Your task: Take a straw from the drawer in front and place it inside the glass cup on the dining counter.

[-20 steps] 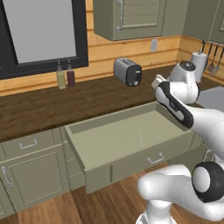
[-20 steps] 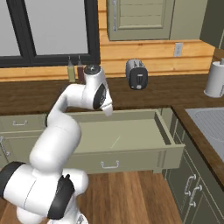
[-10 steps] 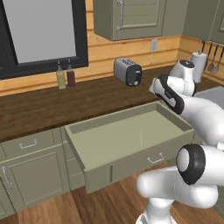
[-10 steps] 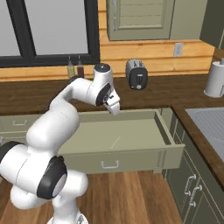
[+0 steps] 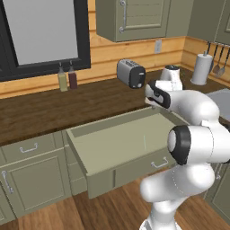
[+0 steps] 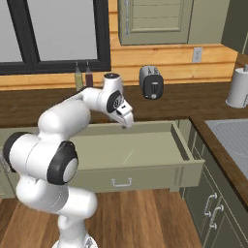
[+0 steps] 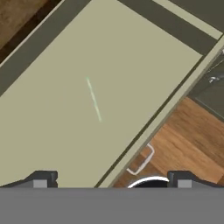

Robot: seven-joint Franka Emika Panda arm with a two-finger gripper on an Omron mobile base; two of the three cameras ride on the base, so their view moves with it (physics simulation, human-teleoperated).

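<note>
Hovering wide open and empty over the drawer's point(image 6: 145, 157) front part, the gripper point(image 6: 127, 121) needed to descend squarely astride the straw point(image 7: 93, 99) mid-floor.

The straw point(image 7: 93, 99) is in view with both its ends; the drawer point(image 7: 52, 131) runs past the frame.

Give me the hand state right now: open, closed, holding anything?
Hand: open, jaws spread wide, holding nothing. It hangs above the open drawer; the straw lies loose on the drawer floor.
</note>
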